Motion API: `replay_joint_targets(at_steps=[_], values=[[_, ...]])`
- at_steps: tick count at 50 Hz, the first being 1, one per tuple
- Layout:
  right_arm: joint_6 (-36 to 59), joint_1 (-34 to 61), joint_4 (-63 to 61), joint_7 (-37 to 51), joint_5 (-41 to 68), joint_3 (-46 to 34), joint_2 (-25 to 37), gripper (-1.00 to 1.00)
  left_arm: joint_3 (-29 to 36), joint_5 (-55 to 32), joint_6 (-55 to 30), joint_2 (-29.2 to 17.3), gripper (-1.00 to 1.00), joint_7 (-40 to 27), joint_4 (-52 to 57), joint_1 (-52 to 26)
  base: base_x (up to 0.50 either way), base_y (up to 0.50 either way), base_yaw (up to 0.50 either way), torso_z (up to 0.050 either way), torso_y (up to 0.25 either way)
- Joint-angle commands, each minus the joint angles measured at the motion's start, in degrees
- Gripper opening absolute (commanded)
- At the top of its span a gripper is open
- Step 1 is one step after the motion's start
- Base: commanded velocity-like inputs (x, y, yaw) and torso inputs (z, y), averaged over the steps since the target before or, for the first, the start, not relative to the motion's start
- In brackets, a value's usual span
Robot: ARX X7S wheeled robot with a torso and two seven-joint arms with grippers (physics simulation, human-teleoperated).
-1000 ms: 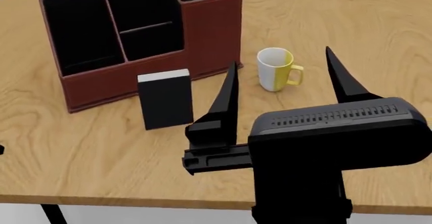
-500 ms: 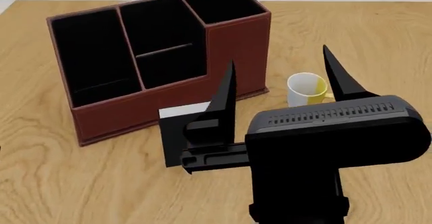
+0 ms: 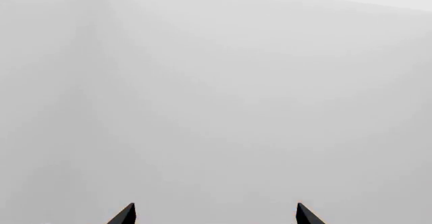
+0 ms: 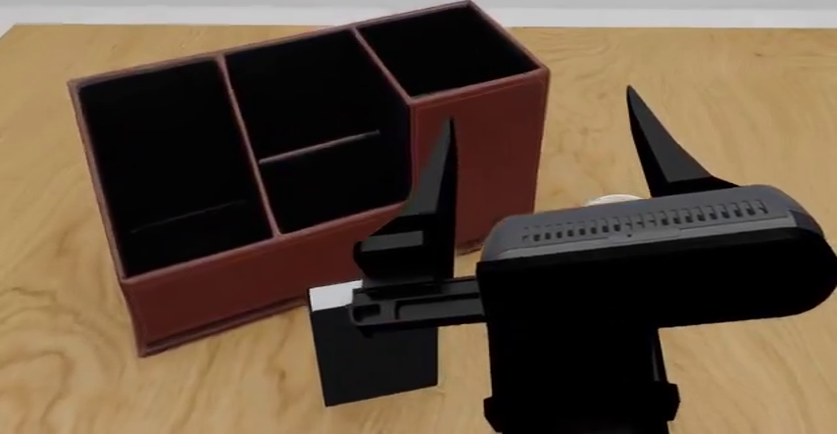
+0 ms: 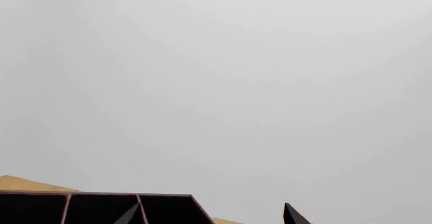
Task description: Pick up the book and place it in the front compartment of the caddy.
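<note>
The desk (image 4: 732, 72) fills the head view with light wood grain, running from a little below the upper edge of the frame, under a pale grey strip, down to the bottom. On it, in the upper left and centre, stands the caddy (image 4: 477, 145), a dark red-brown box with black lining, set at an angle so that its long front wall slants from lower left to upper right. It is split into three sections, and the middle one is halved by a low cross divider; the front compartment (image 4: 327, 194) is the nearer half of that middle section, a black pocket just behind the front wall.

The right hand (image 4: 543, 140) takes up the lower right of the head view, its bulky black body in the foreground and its two pointed fingers standing well apart, spread open with nothing between them. In the right wrist view its two tips show at the bottom edge, with the caddy's rim beside them.

The book (image 4: 372, 361) stands upright on the desk at lower centre, just in front of the caddy's front wall, partly hidden behind the right hand.

The left hand (image 3: 215, 215) shows only as two dark tips, well apart, against plain grey, so it is open and empty.

A sliver of a white mug (image 4: 610, 200) peeks above the right hand's body.
</note>
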Motion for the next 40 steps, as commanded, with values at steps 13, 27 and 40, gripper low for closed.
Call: replay_joint_targets(at_steps=[13,27,40], values=[[1.38,1.4,-0.04,-1.81,-3.29,-2.18,-0.57,1.0,-0.64,-2.19,1.36,-1.64,1.0,-1.88,0.43,0.3,0.3,0.12,0.0,0.0,0.001],[1.91,2.24,-0.1,-1.27,-2.71,-2.6,-0.54,1.0,-0.57,-3.13,2.3,-2.52,1.0,-2.71,0.41,0.54,0.29,0.17,0.0,0.0,0.001],[1.49,1.98,-0.02,-0.86,-2.24,-2.49,-0.55,1.0,0.01,-3.39,3.21,-3.15,1.0,-3.25,0.13,0.68,0.29,0.16,0.0,0.0,0.001]])
